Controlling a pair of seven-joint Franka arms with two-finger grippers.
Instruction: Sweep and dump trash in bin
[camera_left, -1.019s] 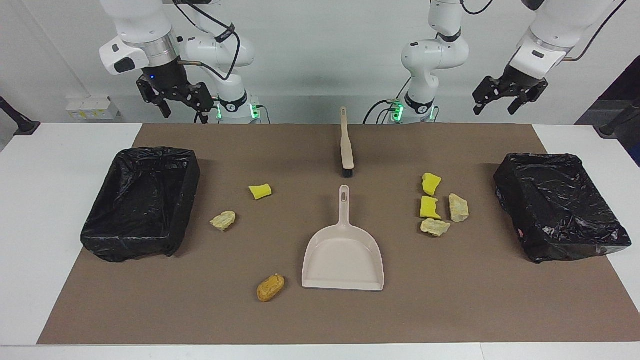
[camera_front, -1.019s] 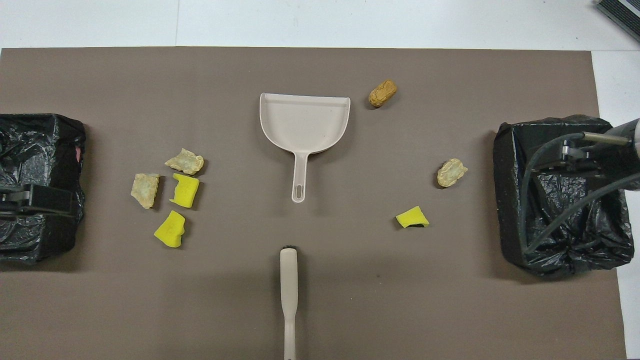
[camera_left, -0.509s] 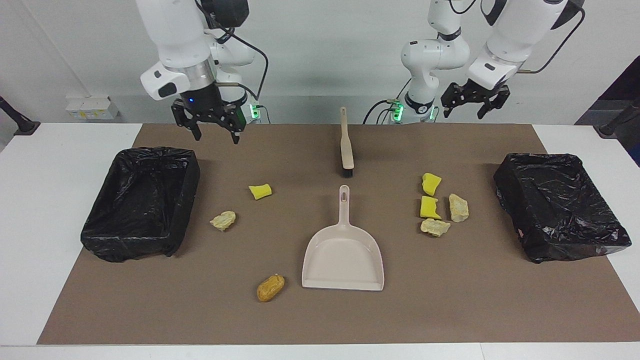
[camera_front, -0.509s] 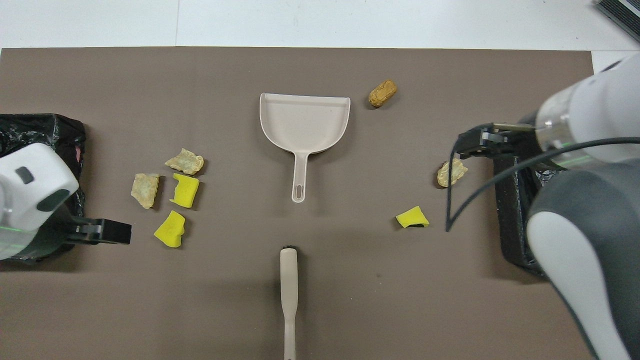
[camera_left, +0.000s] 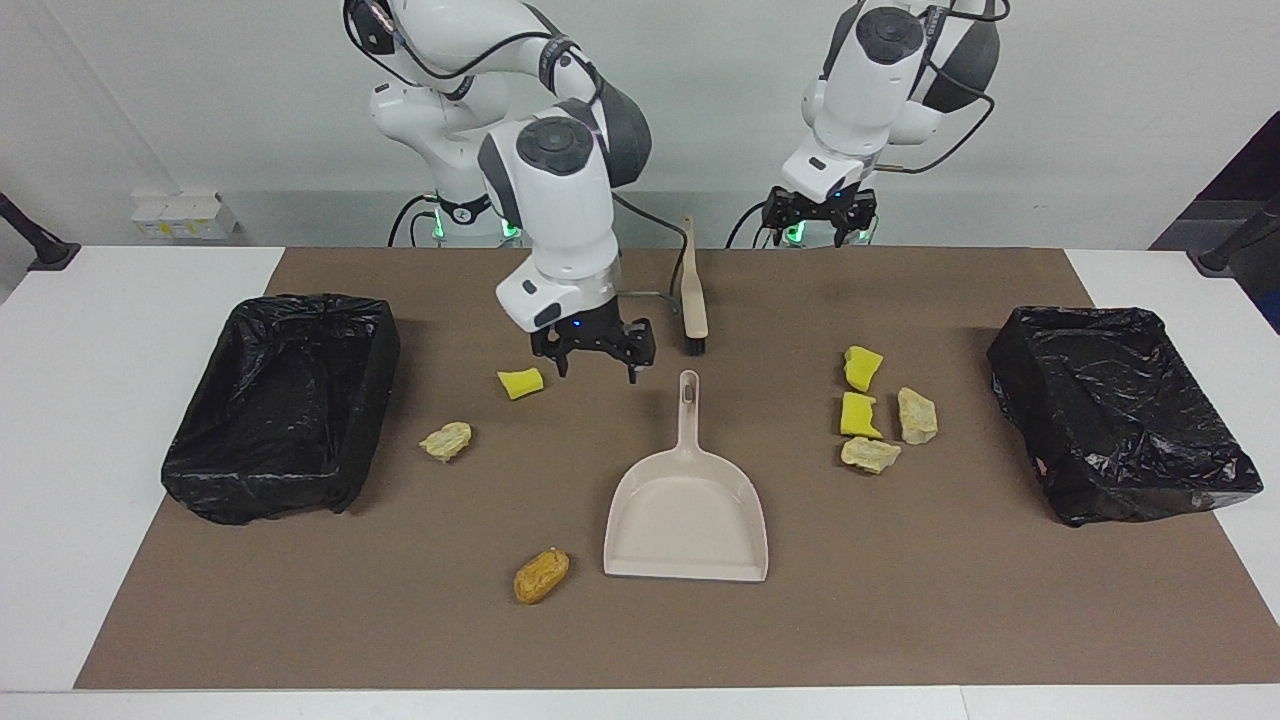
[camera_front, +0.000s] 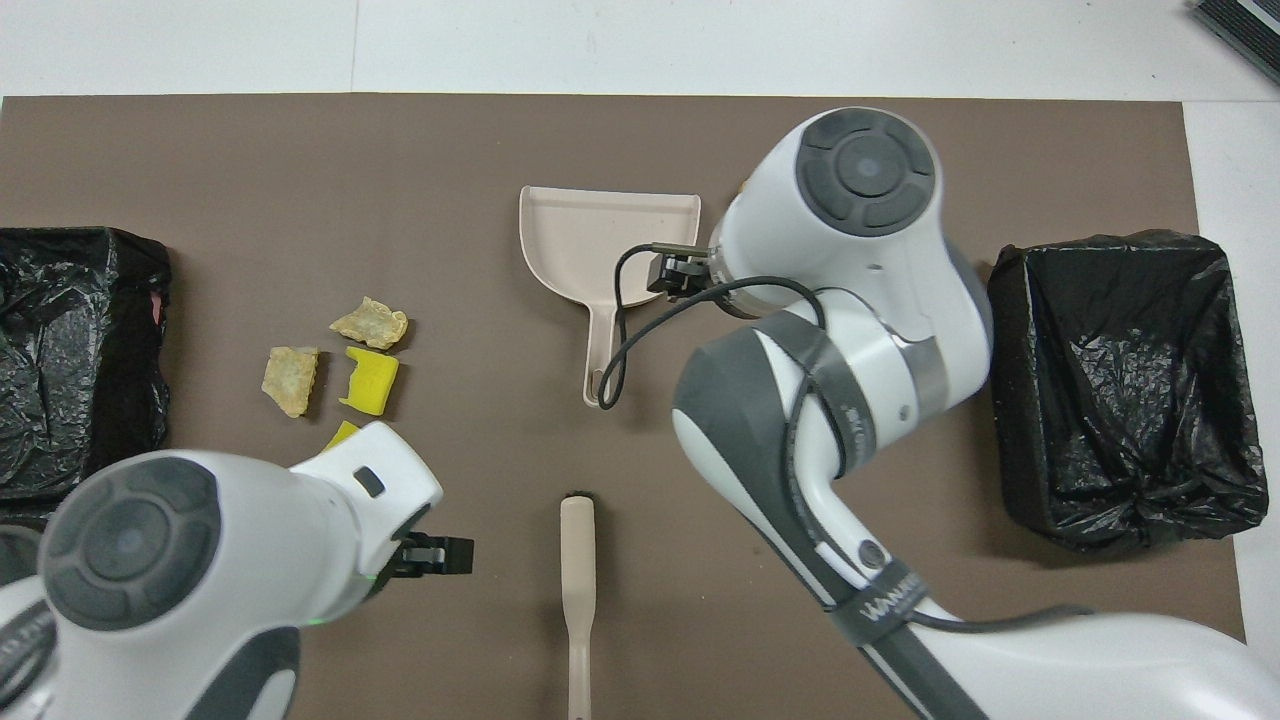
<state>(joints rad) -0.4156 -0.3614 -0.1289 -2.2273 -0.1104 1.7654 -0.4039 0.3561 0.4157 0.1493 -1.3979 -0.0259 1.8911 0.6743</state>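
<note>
The trash lies in two groups on the brown mat. Toward the right arm's end are a yellow chunk (camera_left: 520, 382), a beige lump (camera_left: 446, 440) and an orange-brown lump (camera_left: 541, 575). Toward the left arm's end are two yellow chunks (camera_left: 862, 367) (camera_left: 859, 414) and two beige lumps (camera_left: 917, 415) (camera_left: 870, 454). Two black-lined bins (camera_left: 345, 440) (camera_left: 1040, 470) stand at the mat's ends. My right gripper (camera_left: 596, 368) is open, raised over the mat between the yellow chunk and the dustpan's handle. My left gripper (camera_left: 820, 235) is open, raised over the mat's edge nearest the robots, beside the brush's handle.
A beige dustpan (camera_left: 686, 510) lies mid-mat, its handle toward the robots. A beige brush (camera_left: 692, 290) lies nearer to the robots, bristles toward the dustpan. In the overhead view the right arm (camera_front: 830, 330) hides the three scraps at its end.
Both arms have swung in from the table's ends toward the middle. The right gripper has moved in beside the dustpan's handle. The left gripper has moved near the brush's handle. Nothing on the mat moved.
</note>
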